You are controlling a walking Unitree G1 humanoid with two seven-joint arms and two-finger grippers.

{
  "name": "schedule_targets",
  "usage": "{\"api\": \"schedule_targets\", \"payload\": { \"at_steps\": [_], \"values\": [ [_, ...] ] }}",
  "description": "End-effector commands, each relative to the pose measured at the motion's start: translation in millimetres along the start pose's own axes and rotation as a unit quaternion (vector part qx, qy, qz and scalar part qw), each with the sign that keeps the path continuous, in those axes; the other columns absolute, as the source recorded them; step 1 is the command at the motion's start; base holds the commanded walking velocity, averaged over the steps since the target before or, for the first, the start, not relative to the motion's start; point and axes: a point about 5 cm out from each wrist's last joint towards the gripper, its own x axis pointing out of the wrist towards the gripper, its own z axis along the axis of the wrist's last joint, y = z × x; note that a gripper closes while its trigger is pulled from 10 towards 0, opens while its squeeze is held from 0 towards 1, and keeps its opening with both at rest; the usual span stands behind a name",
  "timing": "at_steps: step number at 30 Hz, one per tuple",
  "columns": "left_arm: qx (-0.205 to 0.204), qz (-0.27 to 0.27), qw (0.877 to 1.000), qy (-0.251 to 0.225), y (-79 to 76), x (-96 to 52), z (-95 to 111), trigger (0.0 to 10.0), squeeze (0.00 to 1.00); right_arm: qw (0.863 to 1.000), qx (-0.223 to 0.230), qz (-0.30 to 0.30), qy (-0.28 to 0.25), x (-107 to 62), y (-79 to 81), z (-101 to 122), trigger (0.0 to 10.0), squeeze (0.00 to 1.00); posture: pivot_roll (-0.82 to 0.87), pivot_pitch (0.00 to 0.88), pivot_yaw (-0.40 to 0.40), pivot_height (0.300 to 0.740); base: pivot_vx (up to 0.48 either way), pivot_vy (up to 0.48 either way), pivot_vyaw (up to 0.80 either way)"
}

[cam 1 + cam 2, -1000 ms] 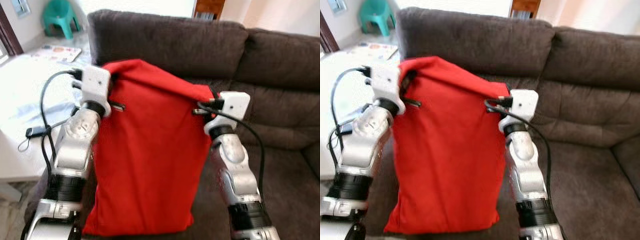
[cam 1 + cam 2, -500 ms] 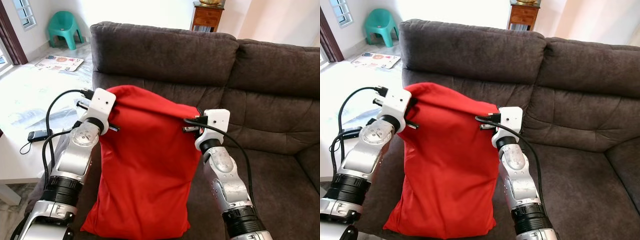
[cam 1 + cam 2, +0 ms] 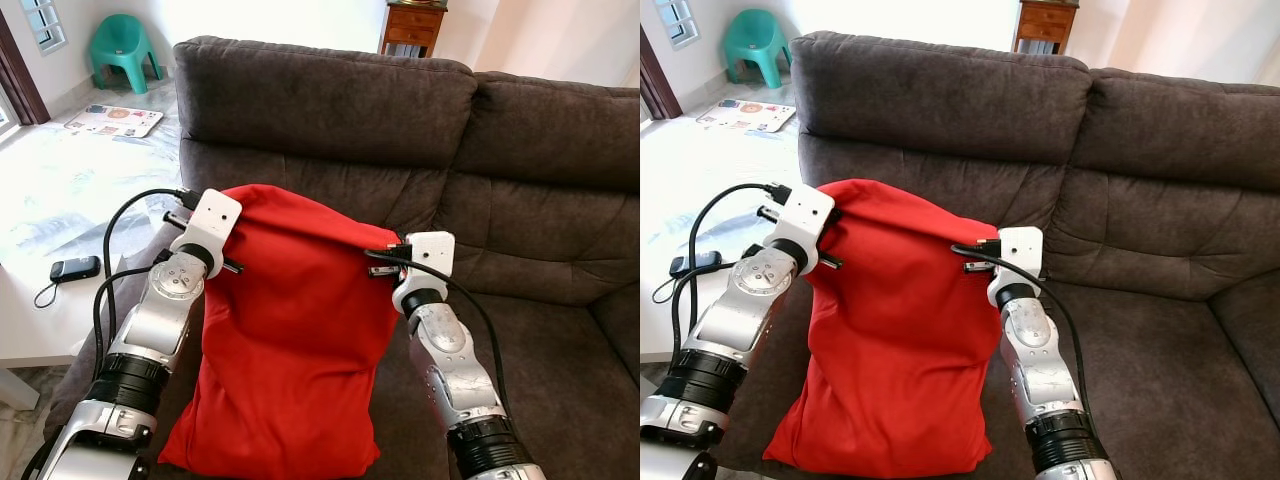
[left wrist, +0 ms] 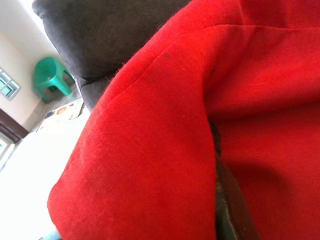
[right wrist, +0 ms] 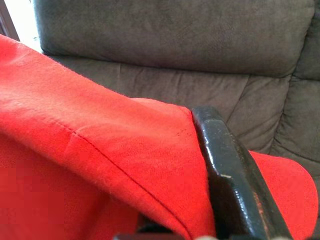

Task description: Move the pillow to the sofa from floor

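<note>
A large red pillow (image 3: 290, 330) stands upright on the left seat of the dark brown sofa (image 3: 330, 100), its top edge near the backrest. The lower end sags on the seat's front. My left gripper (image 3: 238, 205) pinches the top left corner and my right gripper (image 3: 388, 258) pinches the top right corner, both shut on the cloth. In the left wrist view a black finger (image 4: 227, 205) lies under a fold of red fabric. The right wrist view has a black finger (image 5: 225, 180) pressed against the pillow's seam, with the sofa back behind.
A white low table (image 3: 40, 310) stands left of the sofa with a small black device (image 3: 75, 268) and its cord on it. Further back are a green plastic chair (image 3: 125, 45), a printed mat (image 3: 112, 120) and a wooden cabinet (image 3: 410, 28). The right seat (image 3: 560, 380) is bare.
Both grippers have come down and forward with the pillow. Its top now sits lower against the backrest and its body slumps on the seat.
</note>
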Motion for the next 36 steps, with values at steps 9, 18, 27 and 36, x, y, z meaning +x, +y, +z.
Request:
{"api": "schedule_targets", "payload": {
  "at_steps": [9,18,27,36],
  "values": [
    [0.014,0.102,0.993,0.065,36.6,-8.9,-27,10.0,1.00,0.996,-0.004,-0.091,-0.008,-3.4,-41.2,1,10.0,0.89,0.09,0.000,-0.096,0.740,0.000,0.000,0.00],
    [0.013,0.107,0.992,0.063,35.3,-9.0,-25,10.0,1.00,0.996,-0.004,-0.091,-0.012,-2.4,-40.9,2,10.0,0.90,0.09,0.000,-0.098,0.740,0.000,0.000,0.00],
    [0.017,0.112,0.992,0.061,31.2,-8.6,-19,10.0,1.00,0.997,-0.004,-0.074,-0.021,-0.7,-34.6,5,10.0,0.00,0.09,0.000,-0.099,0.740,0.000,0.000,0.00],
    [0.010,0.083,0.995,0.058,5.4,-21.9,-50,10.0,0.00,0.995,-0.020,-0.085,0.043,-15.3,-45.3,-33,10.0,0.00,0.08,0.000,-0.092,0.740,0.000,0.000,0.00]
  ]
}}
